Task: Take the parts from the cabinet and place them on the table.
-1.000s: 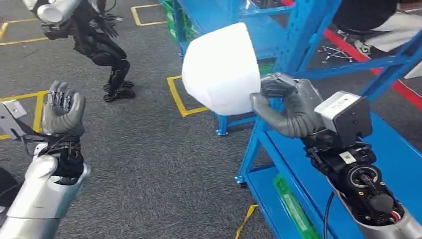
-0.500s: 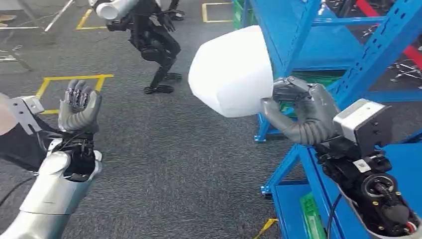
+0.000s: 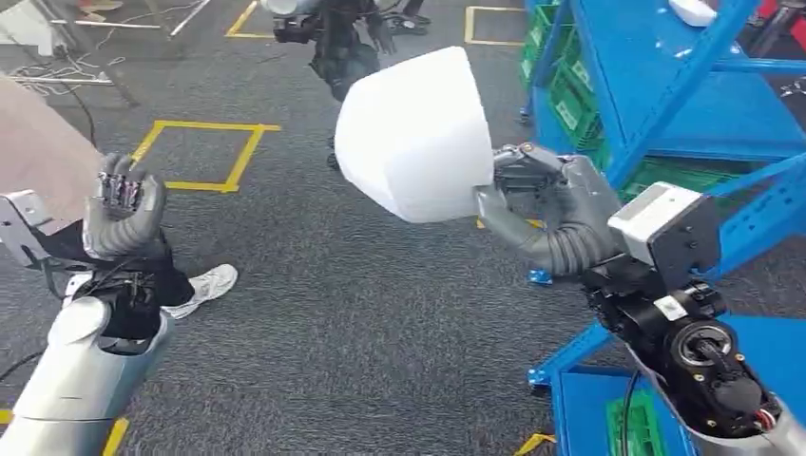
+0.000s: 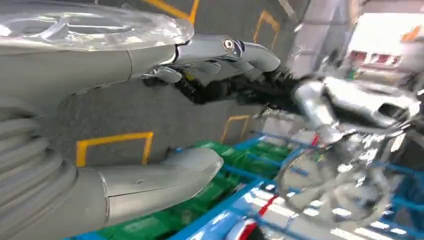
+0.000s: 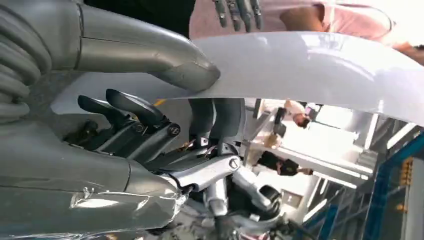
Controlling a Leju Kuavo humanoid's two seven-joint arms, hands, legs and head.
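My right hand (image 3: 546, 204) grips the edge of a large white curved shell part (image 3: 413, 133), held up in front of me above the grey floor. In the right wrist view the thumb (image 5: 150, 55) presses on the white part (image 5: 310, 65) with the darker fingers beneath it. My left hand (image 3: 122, 204) is raised at the left, palm up, fingers curled in with nothing in them; the left wrist view shows its thumb (image 4: 160, 177) and nothing held.
A blue shelving cabinet (image 3: 684, 104) with green bins (image 3: 570, 104) stands at the right, close to my right arm. Another black humanoid robot (image 3: 342, 43) stands ahead. A person's white shoe (image 3: 211, 283) and pale sleeve (image 3: 38, 152) are at the left. Yellow floor markings (image 3: 195, 157) lie ahead.
The whole scene has shifted as I turn away from the cabinet; the shelf slides right and a person comes into view at left. My right hand keeps hold of the white part.
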